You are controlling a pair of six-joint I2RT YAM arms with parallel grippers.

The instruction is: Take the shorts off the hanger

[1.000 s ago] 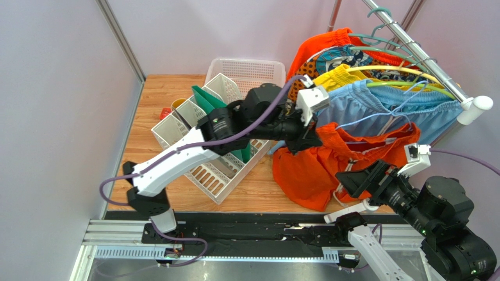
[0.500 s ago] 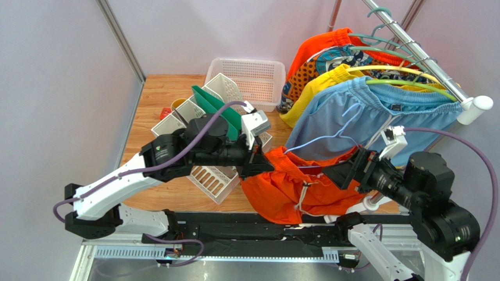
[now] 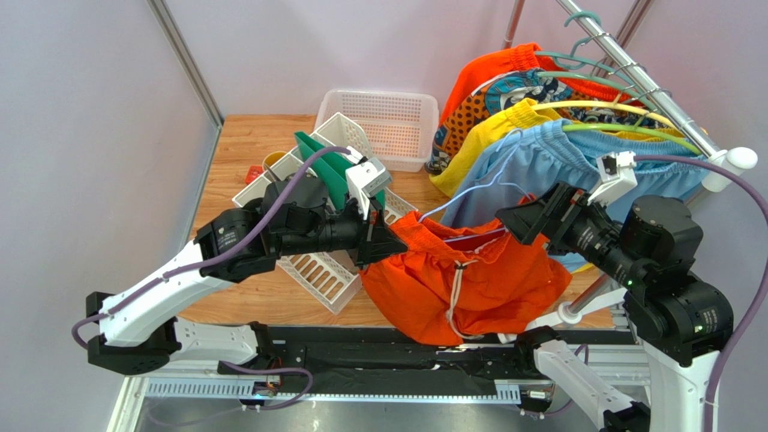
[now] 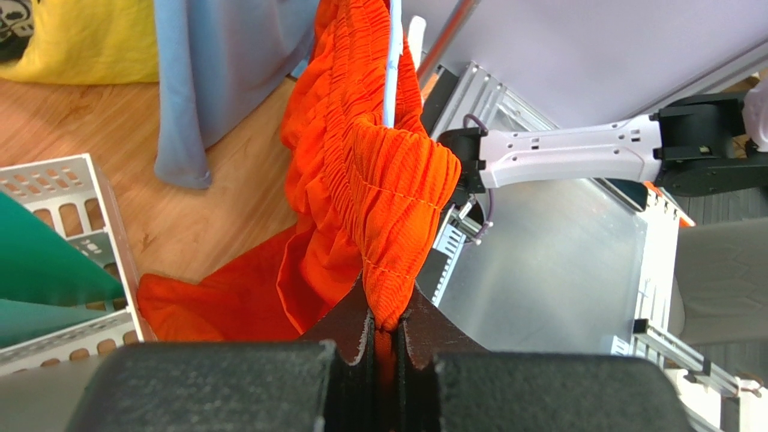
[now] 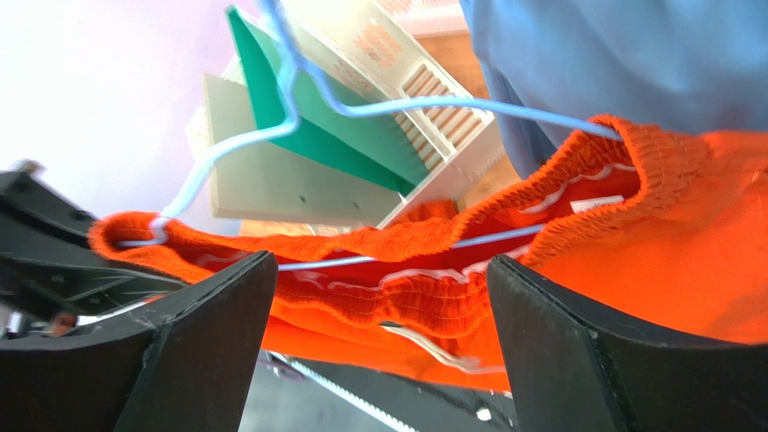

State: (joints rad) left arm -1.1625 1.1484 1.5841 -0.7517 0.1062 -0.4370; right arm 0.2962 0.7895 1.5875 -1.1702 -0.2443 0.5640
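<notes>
The left gripper [image 4: 385, 317] pinches tight the ribbed elastic waistband of the bright orange soft cloth shorts [image 3: 491, 279], its arm stretched rightward. The right gripper [image 5: 379, 270] gapes wide, facing that waistband and the thin light-blue wire hanger [image 5: 424, 106] threaded through it.

There are two arms, and each has one claw: the left claw [image 3: 389, 245] and the right claw [image 3: 509, 219]. I count five pairs of shorts: two orange pairs [image 3: 478, 283], one blue pair [image 3: 550, 166], one yellow pair [image 3: 487, 135] and one patterned pair [image 3: 505, 94]. There is one blue hanger [image 5: 424, 105], one rail [image 3: 631, 67], two white baskets [image 3: 379, 94] and one desk [image 3: 248, 148].
</notes>
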